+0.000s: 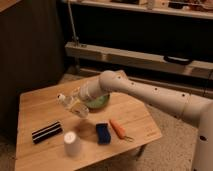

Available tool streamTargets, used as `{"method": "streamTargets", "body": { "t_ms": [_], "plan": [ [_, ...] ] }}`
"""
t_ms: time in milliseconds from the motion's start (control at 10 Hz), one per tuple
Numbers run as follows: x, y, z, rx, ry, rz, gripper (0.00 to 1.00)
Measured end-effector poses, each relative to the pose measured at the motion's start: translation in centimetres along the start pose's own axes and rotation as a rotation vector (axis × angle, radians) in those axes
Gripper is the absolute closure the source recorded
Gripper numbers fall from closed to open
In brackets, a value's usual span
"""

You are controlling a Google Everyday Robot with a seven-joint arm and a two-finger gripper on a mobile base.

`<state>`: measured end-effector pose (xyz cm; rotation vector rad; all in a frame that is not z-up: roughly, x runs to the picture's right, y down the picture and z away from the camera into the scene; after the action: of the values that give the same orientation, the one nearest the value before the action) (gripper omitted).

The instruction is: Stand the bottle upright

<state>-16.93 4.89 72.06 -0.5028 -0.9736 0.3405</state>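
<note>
The bottle (73, 106) is small and clear, with a white cap pointing up and to the left. It is tilted and held a little above the wooden table (35, 107), left of centre, with its shadow on the wood below. My gripper (79, 101) is at the end of the white arm that reaches in from the right. It is shut on the bottle's body.
A green bowl (100, 103) sits just behind the gripper. A white cup (72, 143) stands at the front. A black striped block (46, 132) lies front left. A blue sponge (103, 133) and an orange carrot-like item (118, 128) lie front right. Shelves stand behind the table.
</note>
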Motion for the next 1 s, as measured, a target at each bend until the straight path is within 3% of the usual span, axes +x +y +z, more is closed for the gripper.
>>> {"method": "streamTargets", "body": {
  "t_ms": [300, 400, 600, 700, 1000],
  "plan": [
    [2.6, 0.7, 1.2, 0.045, -0.246, 0.069, 0.82],
    [5.0, 1.2, 2.3, 0.069, -0.377, 0.111, 0.82],
    [7.2, 1.7, 3.3, 0.086, -0.511, 0.157, 0.82],
    [7.9, 1.9, 3.6, 0.093, -0.565, 0.183, 0.82],
    [7.6, 1.8, 3.2, 0.092, -0.55, 0.174, 0.82]
  ]
}}
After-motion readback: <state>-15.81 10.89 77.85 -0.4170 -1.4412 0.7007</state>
